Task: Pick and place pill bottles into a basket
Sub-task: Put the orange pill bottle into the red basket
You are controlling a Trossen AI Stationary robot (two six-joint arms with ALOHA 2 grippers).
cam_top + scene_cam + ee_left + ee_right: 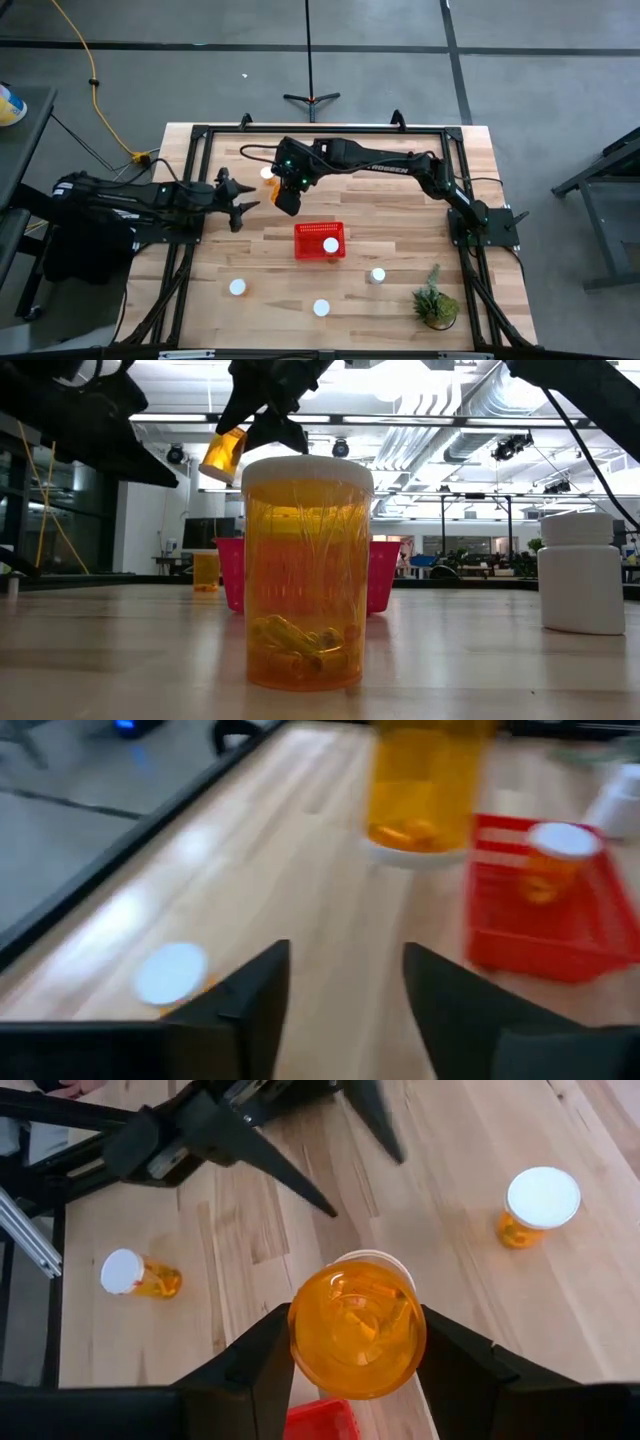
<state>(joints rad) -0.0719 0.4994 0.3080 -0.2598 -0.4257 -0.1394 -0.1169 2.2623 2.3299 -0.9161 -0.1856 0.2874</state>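
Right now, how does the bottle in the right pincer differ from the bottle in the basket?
The held bottle hangs in the air in the right pincer, cap down; the basket bottle stands upright, cap up, inside the red basket, untouched. Both are orange with white caps.

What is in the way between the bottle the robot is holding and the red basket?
Nothing visible. The right gripper holds an orange pill bottle in the air beside the red basket, with only bare wood between them. One bottle already stands in the basket, leaving room beside it. The left gripper is open, off to the side.

Red basket (320,241), orange white-capped bottles (308,574)
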